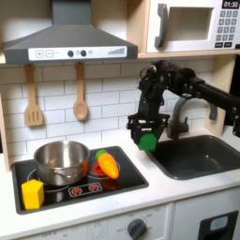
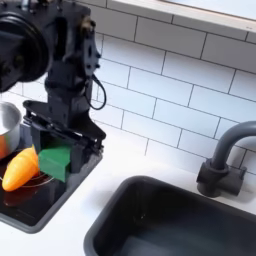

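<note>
Gripper (image 1: 148,137) clamps green block (image 1: 148,142) above counter, between stove (image 1: 80,192) and sink (image 1: 199,155); carrot (image 1: 109,165) beside pot (image 1: 62,160), yellow block (image 1: 33,194) front-left.

One pot (image 1: 62,161), one carrot (image 1: 109,166), two hanging utensils (image 1: 81,105), one yellow block (image 1: 33,194).

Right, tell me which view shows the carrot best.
The first exterior view: the carrot lies whole on the stove, its orange body and green top clear, beside the pot. In the second exterior view the carrot sits at the second exterior view's left edge, larger but partly hidden, next to the green block in the gripper.
</note>
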`<state>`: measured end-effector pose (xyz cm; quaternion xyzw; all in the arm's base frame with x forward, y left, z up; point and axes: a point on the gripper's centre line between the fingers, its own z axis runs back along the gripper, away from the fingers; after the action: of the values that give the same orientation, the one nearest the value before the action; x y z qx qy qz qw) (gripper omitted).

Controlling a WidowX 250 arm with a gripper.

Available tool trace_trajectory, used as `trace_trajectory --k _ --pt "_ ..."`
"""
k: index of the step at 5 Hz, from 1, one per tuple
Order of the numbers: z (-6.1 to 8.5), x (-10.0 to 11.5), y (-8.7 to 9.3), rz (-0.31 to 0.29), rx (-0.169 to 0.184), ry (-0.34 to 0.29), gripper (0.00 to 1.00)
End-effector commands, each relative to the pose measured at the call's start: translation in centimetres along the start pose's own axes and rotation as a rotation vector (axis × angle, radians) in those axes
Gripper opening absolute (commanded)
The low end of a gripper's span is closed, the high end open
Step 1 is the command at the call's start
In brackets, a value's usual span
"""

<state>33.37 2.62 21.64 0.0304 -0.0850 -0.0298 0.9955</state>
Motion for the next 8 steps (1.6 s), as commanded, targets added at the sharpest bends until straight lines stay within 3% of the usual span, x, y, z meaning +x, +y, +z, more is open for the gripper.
trace_trajectory --k 1,2,3,5,7,8 --pt "0.7 0.1 0.1 -0.021 0.037 -0.016 0.00" --pt "0.4 0.2 0.2 -0.029 0.057 -0.019 0.00" --pt "0.9 0.5 -0.2 -0.077 0.119 -0.062 0.00" --pt "-0.1 1.0 -0.6 -0.130 0.192 -0.081 0.00" --pt "-1.7 0.9 -1.3 -0.261 0.366 -0.125 0.00" --pt "-1.4 0.7 -1.4 -0.288 0.422 -0.152 0.00"
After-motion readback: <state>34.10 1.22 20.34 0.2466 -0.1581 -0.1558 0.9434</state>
